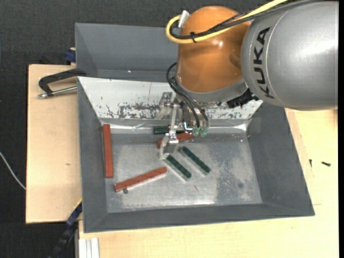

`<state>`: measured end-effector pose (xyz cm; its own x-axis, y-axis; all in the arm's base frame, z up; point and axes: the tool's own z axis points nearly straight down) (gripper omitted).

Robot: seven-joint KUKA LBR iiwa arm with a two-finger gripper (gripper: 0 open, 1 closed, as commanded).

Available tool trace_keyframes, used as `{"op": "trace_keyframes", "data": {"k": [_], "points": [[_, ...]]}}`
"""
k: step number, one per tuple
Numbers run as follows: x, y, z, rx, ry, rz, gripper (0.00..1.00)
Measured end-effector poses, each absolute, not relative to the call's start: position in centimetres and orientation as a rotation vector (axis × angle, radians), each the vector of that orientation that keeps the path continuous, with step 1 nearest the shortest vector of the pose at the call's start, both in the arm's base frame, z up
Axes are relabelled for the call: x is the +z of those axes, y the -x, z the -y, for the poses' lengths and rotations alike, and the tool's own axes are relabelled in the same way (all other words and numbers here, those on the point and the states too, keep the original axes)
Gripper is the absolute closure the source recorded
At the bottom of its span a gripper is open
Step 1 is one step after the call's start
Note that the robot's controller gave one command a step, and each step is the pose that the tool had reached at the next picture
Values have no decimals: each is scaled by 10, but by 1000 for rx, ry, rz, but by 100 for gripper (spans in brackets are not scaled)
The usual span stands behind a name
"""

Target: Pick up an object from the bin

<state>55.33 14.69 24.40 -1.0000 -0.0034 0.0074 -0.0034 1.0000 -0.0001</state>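
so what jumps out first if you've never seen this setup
The big silver arm with its rounded orange wrist cover looms at upper right, its gripper low by the grey metal bin's back wall. Just in front lie two dark green bars; a long reddish-brown stick lies at left.

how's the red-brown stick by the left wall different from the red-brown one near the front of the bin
Pose: the left stick runs along the left wall of the bin, nearly straight up the view; the front stick lies slanted, its right end higher.
Neighbours: the front stick's right end comes close to a dark green strip; the left stick lies alone.
Both are long, slim, red-brown and lie flat on the floor.
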Motion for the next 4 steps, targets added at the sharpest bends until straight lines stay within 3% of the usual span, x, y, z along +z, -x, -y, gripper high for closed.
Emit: {"op": "trace_keyframes", "data": {"k": [1,2,3,4], "points": [[249,-555,-146,-2,-1,3143,0],[194,-525,-157,-3,-72,3146,0],[77,-532,-167,-3,-214,3133,100],[77,-532,-167,-3,-214,3133,100]]}}
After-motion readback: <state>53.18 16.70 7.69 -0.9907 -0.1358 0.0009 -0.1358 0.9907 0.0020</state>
